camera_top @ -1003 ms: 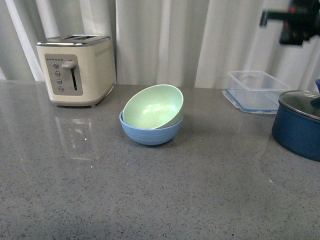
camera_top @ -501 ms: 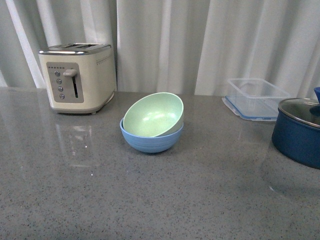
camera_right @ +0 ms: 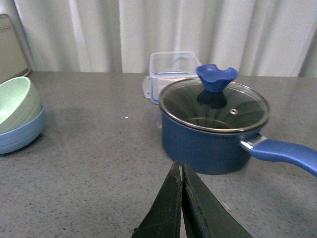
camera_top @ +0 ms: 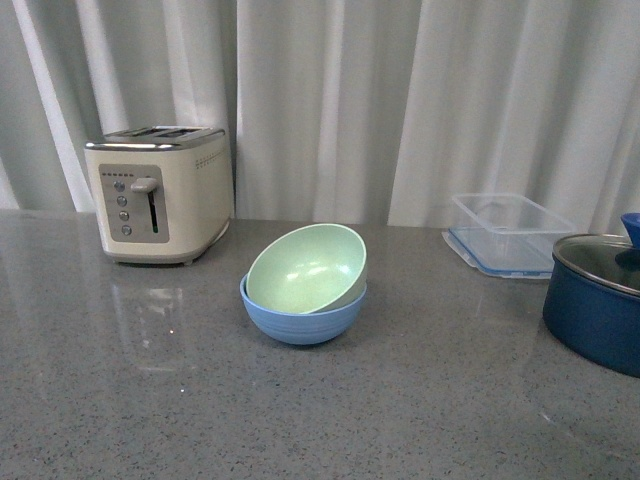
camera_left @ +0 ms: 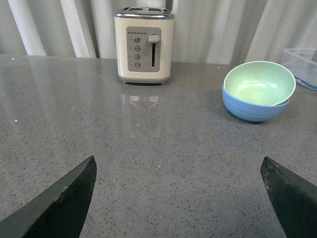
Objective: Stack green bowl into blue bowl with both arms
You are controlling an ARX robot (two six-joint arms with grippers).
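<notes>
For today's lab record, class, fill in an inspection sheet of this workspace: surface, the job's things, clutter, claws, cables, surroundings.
Surface: grey speckled countertop, glossy, with faint reflections.
Job's things: green bowl sits tilted inside the blue bowl, not seated level.
Clutter: cream toaster at the back left; clear plastic container at the back right; navy pot with glass lid at the right edge.
Claws: left claw open, fingers wide apart, holding nothing; right claw shut and empty, near the pot. Neither shows in the front view.
Cables: nothing seen.
Surroundings: white curtain behind the counter.
</notes>
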